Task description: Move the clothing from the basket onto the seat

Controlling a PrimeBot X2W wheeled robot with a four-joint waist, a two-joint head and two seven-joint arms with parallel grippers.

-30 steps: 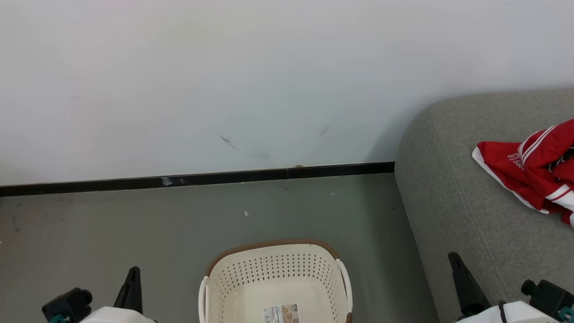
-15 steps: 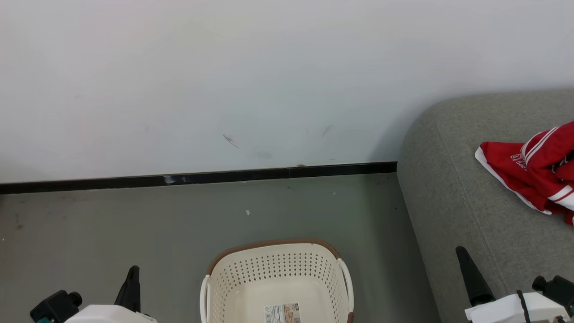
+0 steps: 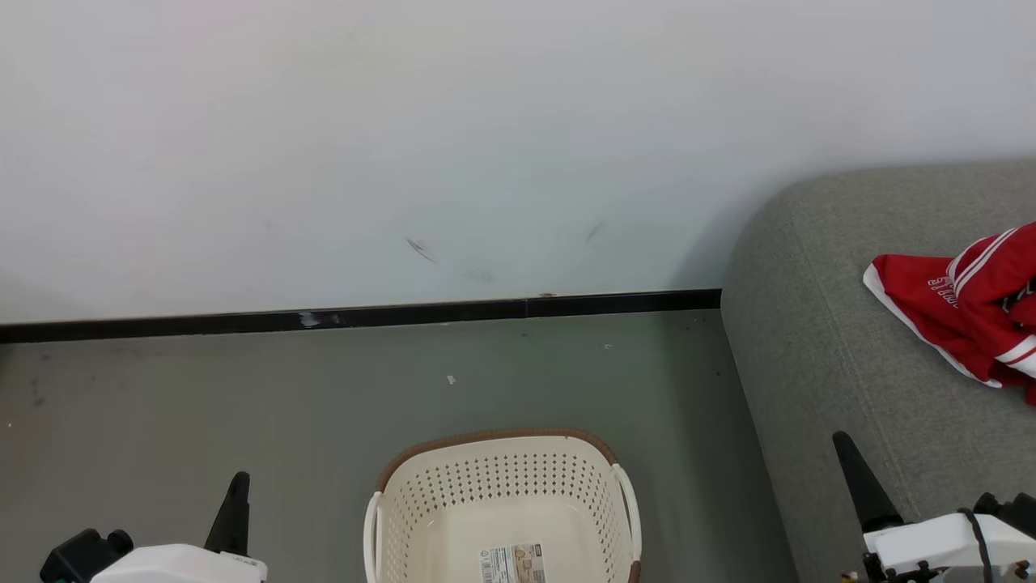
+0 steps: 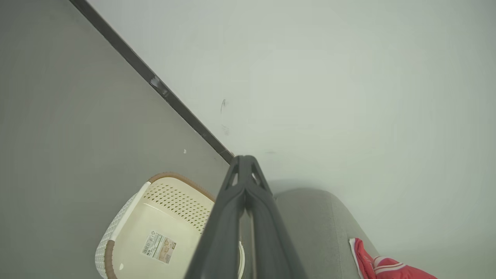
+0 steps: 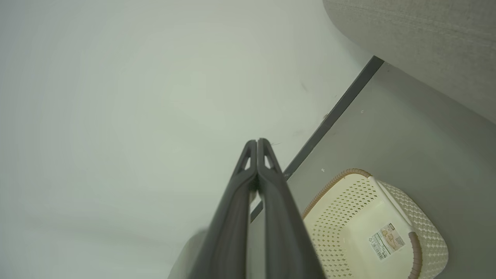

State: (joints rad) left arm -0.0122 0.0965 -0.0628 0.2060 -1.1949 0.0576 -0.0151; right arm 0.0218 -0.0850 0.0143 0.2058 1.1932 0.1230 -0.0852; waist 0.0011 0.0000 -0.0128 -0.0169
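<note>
Lying on seat (image 3: 842, 356), clothing (image 3: 943, 316) beyond right hand (image 3: 843, 444)

Left gripper (image 4: 245, 162) with its jaws pressed together, cream basket (image 4: 176, 199) on the grey floor (image 4: 58, 135) left of the jaws, paper label (image 4: 158, 247) on its bottom, grey seat (image 4: 310, 221) right of the jaws, red clothing (image 4: 381, 267) lying on it further right, black skirting (image 4: 155, 83) beyond the tips.

A home-like room: grey sofa (image 3: 842, 340), laundry basket (image 3: 495, 436).
</note>
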